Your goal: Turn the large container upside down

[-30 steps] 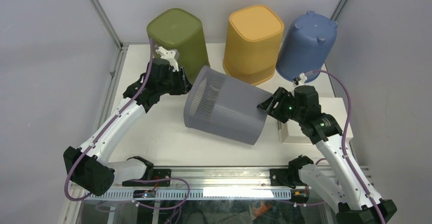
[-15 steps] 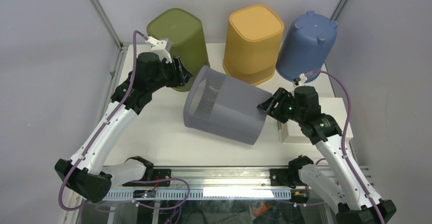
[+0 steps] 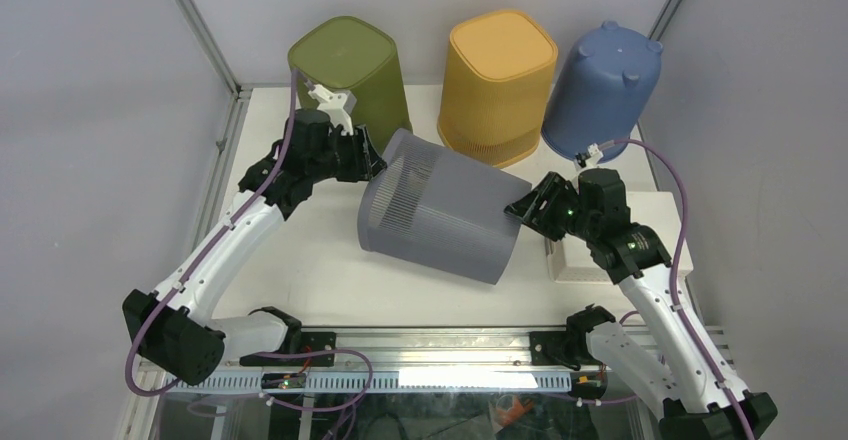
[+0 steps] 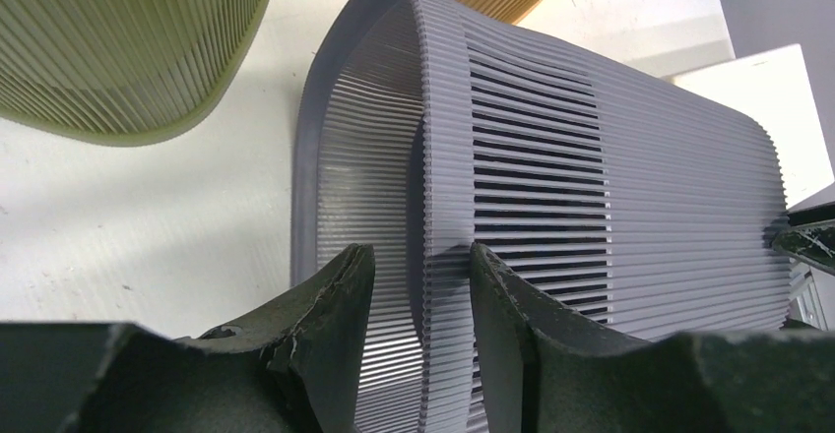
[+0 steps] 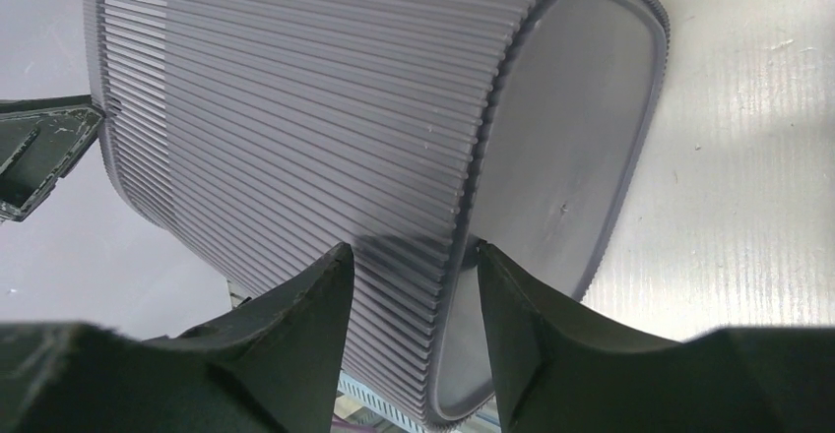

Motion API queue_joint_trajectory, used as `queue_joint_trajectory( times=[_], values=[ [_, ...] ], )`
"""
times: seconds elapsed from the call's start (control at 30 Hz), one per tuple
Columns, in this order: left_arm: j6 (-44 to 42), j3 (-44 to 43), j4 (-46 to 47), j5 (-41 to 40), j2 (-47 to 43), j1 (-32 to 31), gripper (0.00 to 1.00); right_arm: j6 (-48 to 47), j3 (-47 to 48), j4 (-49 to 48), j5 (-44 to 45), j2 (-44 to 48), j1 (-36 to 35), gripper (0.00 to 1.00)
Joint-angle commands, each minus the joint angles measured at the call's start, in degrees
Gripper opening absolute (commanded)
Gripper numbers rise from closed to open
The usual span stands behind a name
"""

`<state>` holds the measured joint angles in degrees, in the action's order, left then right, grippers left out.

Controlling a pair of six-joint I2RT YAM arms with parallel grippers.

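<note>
Your right gripper (image 3: 522,206), at frame right, straddles the base edge of the grey ribbed plastic container (image 3: 440,222); you cannot tell whether it pinches. The container lies on its side mid-frame. Your left gripper (image 3: 372,164) brackets its rim, fingers apart.

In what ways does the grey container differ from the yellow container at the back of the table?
The grey container lies on its side, opening toward the left; the yellow container stands base up. The left tool straddles the grey container's rim and the right tool its base edge; no tool touches the yellow container. Both have ribbed walls.
</note>
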<state>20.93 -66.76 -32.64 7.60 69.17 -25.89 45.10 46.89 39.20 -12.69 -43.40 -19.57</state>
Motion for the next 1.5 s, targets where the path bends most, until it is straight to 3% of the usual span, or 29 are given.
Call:
queue_joint_trajectory(
  times=[0.0, 0.23, 0.6, 1.03, 1.47],
  values=[
    [-2.1, 1.7, 0.6, -0.1, 0.7, -0.1, 0.41, 1.1, 2.9, -5.5, -3.6, 1.6, 0.3, 0.51],
    [-2.4, 2.5, 0.7, -0.1, 2.3, -0.2, 0.41, 3.1, 8.0, -11.8, -9.9, 0.5, 0.3, 0.42],
    [-1.6, 5.4, 3.4, 2.5, 3.5, -0.2, 0.40, 7.4, 11.9, -20.4, -16.1, -3.3, 0.0, 0.40],
    [0.8, 7.4, 7.3, 6.7, 3.7, -0.3, 0.40, 6.0, 24.8, -26.5, -14.0, -11.6, -6.2, 0.40],
    [1.1, 10.5, 8.5, 4.7, 1.4, -0.4, 0.49, 5.6, 19.2, -29.3, -9.5, -17.4, -13.4, 0.42]
  ],
)
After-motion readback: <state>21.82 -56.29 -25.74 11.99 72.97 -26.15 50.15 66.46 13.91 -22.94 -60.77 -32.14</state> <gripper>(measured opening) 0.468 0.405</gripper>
